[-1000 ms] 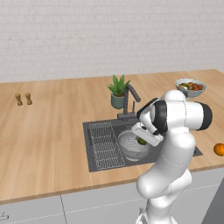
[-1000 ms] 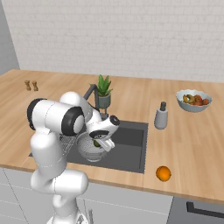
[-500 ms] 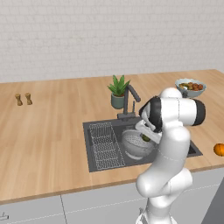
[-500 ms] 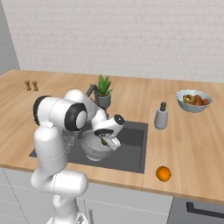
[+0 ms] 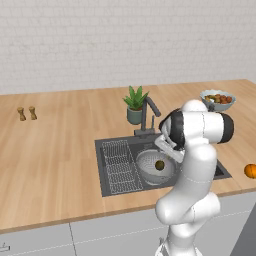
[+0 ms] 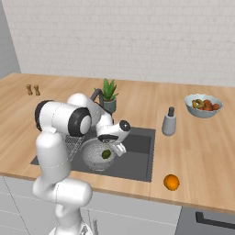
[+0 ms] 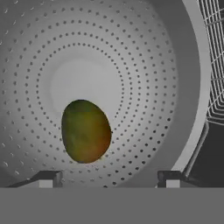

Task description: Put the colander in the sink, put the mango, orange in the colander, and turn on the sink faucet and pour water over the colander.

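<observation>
Colander (image 7: 144, 65) rim runs off the hand view's edges. Gripper (image 7: 107, 177) hangs spread, empty, over the green-yellow mango (image 7: 85, 131) lying inside.

A pale brick wall (image 5: 125, 40) backs a wooden counter (image 5: 50, 150); grey cabinet fronts (image 5: 100, 235), seemingly drawers, sit below.

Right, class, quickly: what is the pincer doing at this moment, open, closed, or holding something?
Pincer: open and holding nothing; the mango lies loose in the colander just beyond its fingertips.
</observation>
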You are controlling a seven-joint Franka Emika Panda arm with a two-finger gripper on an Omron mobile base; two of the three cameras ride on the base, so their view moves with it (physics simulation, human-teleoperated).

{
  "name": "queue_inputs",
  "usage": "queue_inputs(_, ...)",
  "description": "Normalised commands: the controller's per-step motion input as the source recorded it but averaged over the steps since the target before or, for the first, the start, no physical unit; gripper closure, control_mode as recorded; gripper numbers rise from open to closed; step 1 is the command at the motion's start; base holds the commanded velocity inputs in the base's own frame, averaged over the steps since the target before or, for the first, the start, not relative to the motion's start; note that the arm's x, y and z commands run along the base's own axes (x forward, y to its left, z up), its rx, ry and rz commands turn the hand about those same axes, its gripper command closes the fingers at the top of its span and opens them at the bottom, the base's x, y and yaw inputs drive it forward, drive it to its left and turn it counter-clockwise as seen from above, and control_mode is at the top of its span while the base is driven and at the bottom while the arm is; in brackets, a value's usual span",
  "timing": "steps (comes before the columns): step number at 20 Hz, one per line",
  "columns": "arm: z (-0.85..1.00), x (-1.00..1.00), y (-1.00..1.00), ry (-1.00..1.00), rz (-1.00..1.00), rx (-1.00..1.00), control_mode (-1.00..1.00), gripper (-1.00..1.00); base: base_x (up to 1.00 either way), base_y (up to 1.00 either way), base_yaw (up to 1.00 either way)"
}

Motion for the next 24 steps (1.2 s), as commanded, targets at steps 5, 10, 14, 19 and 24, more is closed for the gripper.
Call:
queue_inputs(5,-0.15,-0.02,0.00,-0.12,0.00,0.00,-1.00,-1.00,0.00,0.00,0.00)
queue_inputs(10,0.43,-0.43,-0.01,-0.32,0.00,0.09,-1.00,-1.00,0.00,0.00,0.00)
queue_inputs(14,0.71,-0.55,-0.04,-0.35,0.00,0.06,-1.00,-1.00,0.00,0.00,0.00)
queue_inputs(19,0.69,-0.56,-0.21,-0.22,0.00,-0.01,-1.00,-1.00,0.00,0.00,0.00)
queue_inputs(24,0.59,-0.33,-0.46,-0.02,0.00,-0.09,-1.00,-1.00,0.00,0.00,0.00)
